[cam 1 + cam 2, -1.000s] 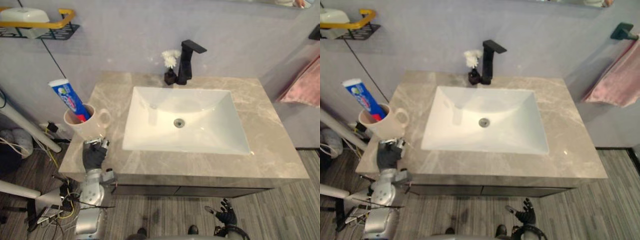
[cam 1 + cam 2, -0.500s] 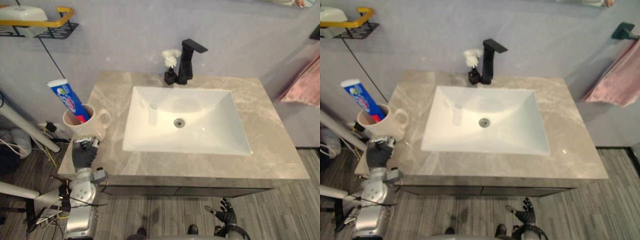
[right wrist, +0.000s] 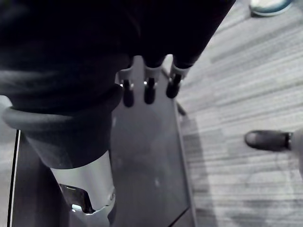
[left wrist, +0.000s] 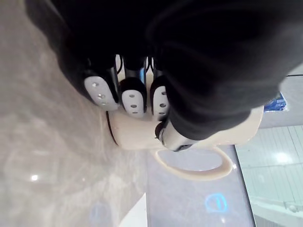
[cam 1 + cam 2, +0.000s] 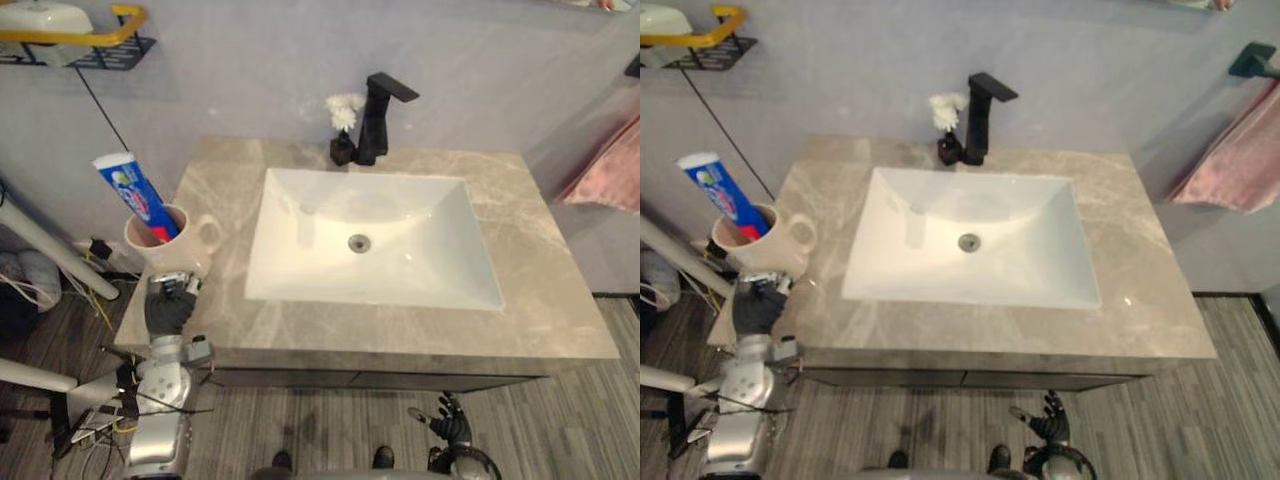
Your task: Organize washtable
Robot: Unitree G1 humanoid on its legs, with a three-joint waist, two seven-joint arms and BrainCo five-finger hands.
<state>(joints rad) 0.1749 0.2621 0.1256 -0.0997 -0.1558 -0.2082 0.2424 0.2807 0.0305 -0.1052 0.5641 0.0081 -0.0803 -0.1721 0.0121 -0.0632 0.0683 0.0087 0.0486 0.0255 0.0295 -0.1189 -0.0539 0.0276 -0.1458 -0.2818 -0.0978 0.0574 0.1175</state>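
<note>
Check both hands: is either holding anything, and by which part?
Cannot tell. The left hand sits at the mug's lower body, away from its handle; no closed hold is visible. The right hand hangs open, empty.

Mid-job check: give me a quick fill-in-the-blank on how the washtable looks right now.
1. The toothpaste tube stands in the ____ at the left edge of the counter.
2. The small flower vase sits right beside the black ____.
3. The right hand hangs low, fingers open, over the ____.
4. The towel on the right is ____.

Missing words: mug; faucet; floor; pink.
</note>
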